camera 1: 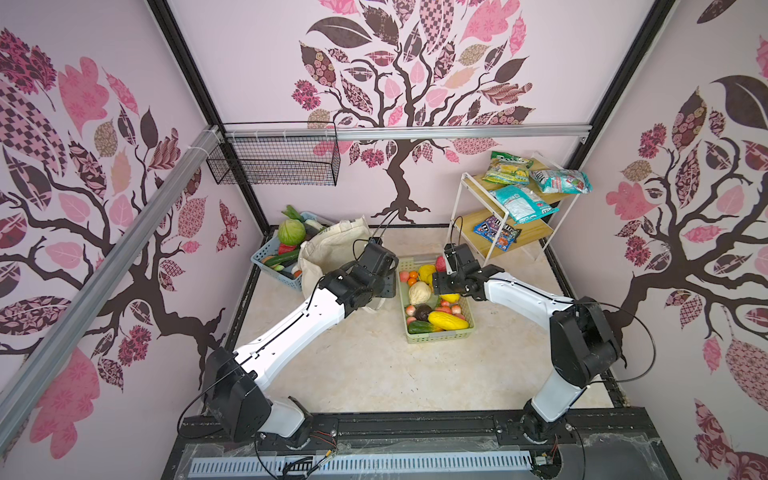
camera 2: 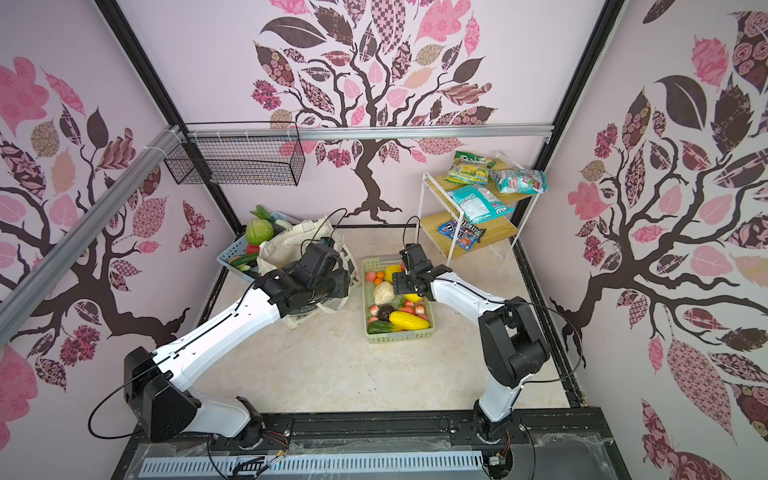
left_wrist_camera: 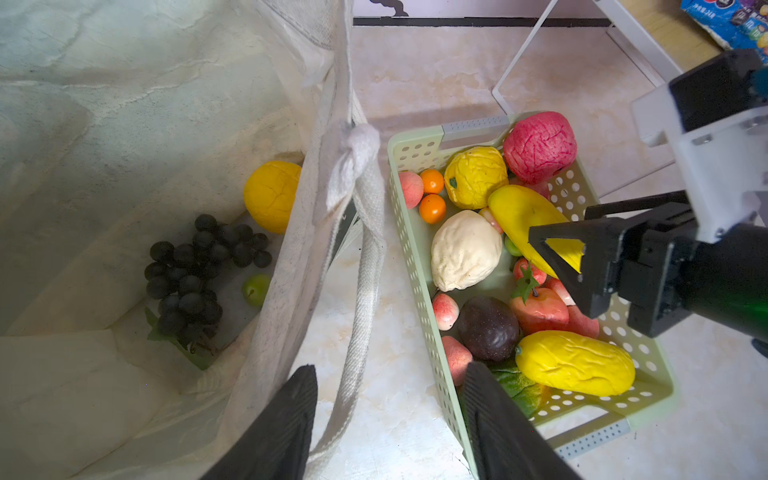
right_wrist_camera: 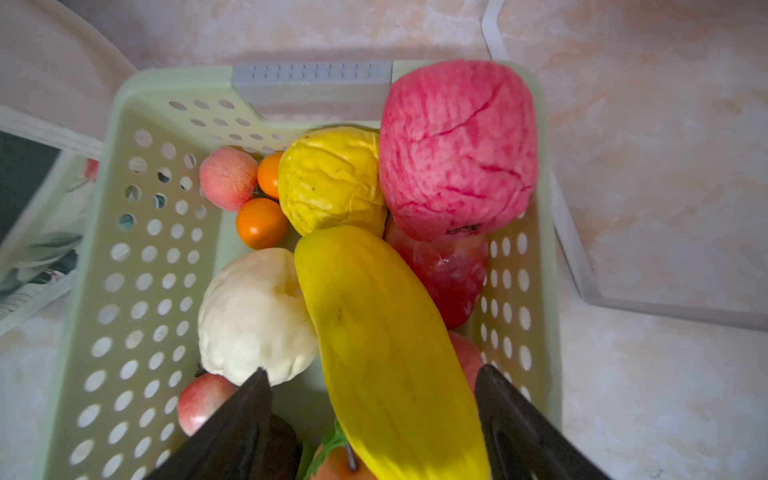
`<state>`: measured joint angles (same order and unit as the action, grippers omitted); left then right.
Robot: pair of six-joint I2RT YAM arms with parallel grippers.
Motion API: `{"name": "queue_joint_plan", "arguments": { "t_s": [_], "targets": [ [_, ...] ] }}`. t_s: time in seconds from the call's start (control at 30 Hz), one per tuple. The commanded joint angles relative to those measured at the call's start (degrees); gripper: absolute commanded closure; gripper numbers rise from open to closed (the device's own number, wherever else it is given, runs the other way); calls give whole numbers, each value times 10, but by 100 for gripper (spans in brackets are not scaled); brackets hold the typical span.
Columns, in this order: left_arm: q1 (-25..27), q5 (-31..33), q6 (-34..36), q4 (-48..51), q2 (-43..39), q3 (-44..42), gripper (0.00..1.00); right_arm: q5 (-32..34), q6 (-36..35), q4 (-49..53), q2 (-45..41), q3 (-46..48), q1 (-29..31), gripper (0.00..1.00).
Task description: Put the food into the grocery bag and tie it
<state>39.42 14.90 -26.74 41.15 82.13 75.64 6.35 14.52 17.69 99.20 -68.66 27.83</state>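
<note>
The long, smooth, waxy-yellow fruit (right_wrist_camera: 374, 316) lies toward 3 o'clock in the pale-green basket (camera 1: 440, 338), the right gripper (right_wrist_camera: 370, 372) spread wide astride it without gripping, while the left gripper (left_wrist_camera: 388, 374), open and empty, hangs by the cream canvas grocery bag (camera 1: 332, 245) at the basket's 10 o'clock.

Bright, even light; top views bend at edges, wrist views slightly soft.
</note>
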Motion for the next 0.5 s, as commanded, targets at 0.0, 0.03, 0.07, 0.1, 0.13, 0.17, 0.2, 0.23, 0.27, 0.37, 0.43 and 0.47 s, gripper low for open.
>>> {"name": "queue_joint_plan", "arguments": {
  "t_s": [0.0,0.03,0.07,0.1,0.13,0.17,0.2,0.23,0.27,0.37,0.43,0.47],
  "targets": [
    [1,-5,2,-13,-17,-17,39,39,-35,0,40,-5,7,21],
    [1,-5,4,-9,-16,-14,39,48,-39,-4,49,-6,11,21],
    [1,-3,6,-7,-17,-13,39,55,-42,-3,56,-8,13,21],
    [1,-1,5,-8,-19,-16,39,63,-44,3,65,-12,17,22],
    [1,0,5,-13,-22,-21,39,71,-46,8,72,-16,19,23],
    [1,0,6,-13,-24,-22,39,77,-47,11,76,-17,21,24],
    [1,0,6,-12,-23,-22,39,82,-50,12,78,-16,22,26],
    [1,-2,7,-11,-22,-21,39,92,-51,12,78,-15,25,28],
    [1,-3,7,-11,-21,-21,39,102,-53,9,76,-12,27,30],
    [2,-13,7,-7,-19,-14,39,114,-61,-2,62,-6,36,34],
    [1,-20,9,-8,-21,-11,39,115,-60,4,52,-13,38,37],
    [1,-19,9,-9,-23,-10,39,115,-60,8,47,-18,37,38]
  ]
}}
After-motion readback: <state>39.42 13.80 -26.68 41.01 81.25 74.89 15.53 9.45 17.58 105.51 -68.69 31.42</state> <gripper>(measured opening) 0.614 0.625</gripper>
